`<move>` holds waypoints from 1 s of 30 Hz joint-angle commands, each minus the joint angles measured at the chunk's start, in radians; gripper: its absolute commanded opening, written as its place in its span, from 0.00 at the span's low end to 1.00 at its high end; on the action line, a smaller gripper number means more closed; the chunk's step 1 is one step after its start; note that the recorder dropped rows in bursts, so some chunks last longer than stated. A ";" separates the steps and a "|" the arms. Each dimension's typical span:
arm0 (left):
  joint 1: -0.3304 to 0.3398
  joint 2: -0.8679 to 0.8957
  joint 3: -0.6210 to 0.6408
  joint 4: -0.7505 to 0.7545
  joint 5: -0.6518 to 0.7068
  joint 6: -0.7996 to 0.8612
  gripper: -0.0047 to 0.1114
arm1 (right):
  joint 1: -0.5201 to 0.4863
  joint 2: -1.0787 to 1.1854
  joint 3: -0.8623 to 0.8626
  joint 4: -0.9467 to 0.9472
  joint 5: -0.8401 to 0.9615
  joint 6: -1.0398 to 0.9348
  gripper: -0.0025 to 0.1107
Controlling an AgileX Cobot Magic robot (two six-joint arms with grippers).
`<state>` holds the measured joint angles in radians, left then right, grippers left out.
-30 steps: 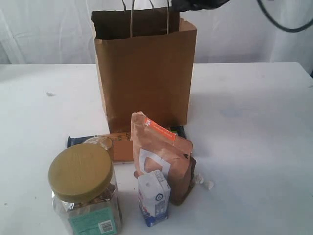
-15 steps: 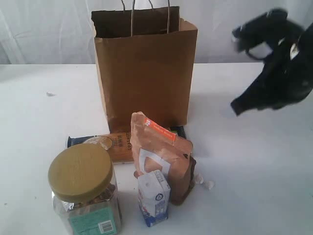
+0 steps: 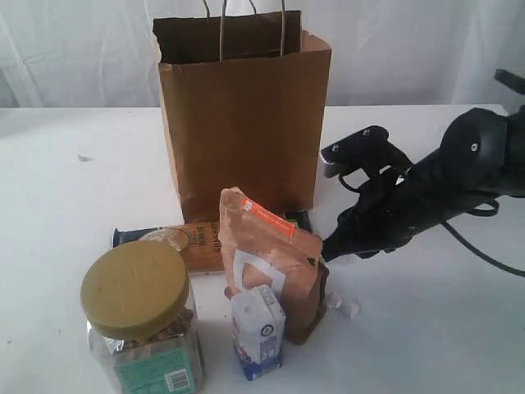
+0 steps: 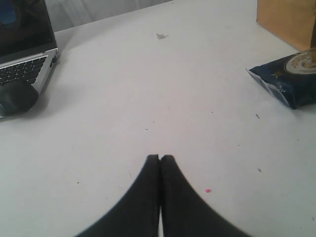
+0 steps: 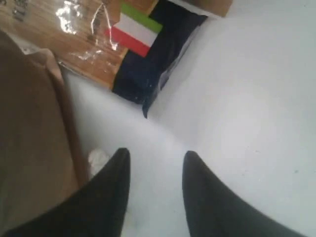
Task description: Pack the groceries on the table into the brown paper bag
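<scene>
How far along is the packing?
Done: unclear; the tall brown paper bag hides its inside. In hand: nothing; right jaws open, empty, near the brown orange-labelled pouch. Left: that pouch, clear olive-lidded jar, small white-blue carton, flat blue-ended spaghetti packet, on the white table.

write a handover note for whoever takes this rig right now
left claw: shut, empty, over bare table.
right claw: open, empty, low beside the pouch and the blue end of the spaghetti packet.
jar, carton, pouch and packet sit in front of the paper bag, unpacked.
done: unclear, the bag's inside is hidden.
left to do: pack those four.
</scene>
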<state>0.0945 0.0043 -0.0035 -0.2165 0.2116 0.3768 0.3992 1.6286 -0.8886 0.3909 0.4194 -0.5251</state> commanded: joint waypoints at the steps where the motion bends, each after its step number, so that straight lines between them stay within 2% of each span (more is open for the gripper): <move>1: 0.002 -0.004 0.003 -0.003 -0.002 -0.002 0.04 | 0.000 0.053 -0.048 0.086 0.069 0.005 0.33; 4: 0.002 -0.004 0.003 -0.003 -0.002 -0.002 0.04 | 0.000 0.098 -0.093 0.091 0.141 0.003 0.33; 9: 0.002 -0.004 0.003 -0.003 -0.002 -0.002 0.04 | 0.000 0.166 -0.120 0.161 0.166 -0.003 0.33; 15: 0.002 -0.004 0.003 -0.003 -0.002 -0.002 0.04 | 0.000 0.228 -0.136 0.296 0.216 -0.128 0.33; 27: 0.002 -0.004 0.003 -0.003 -0.002 -0.002 0.04 | 0.000 0.273 -0.136 0.285 0.197 -0.130 0.33; 30: 0.002 -0.004 0.003 -0.003 -0.002 -0.002 0.04 | 0.000 0.276 -0.136 0.285 0.197 -0.130 0.27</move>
<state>0.0945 0.0043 -0.0035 -0.2165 0.2116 0.3768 0.3992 1.8995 -1.0254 0.6791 0.6176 -0.6384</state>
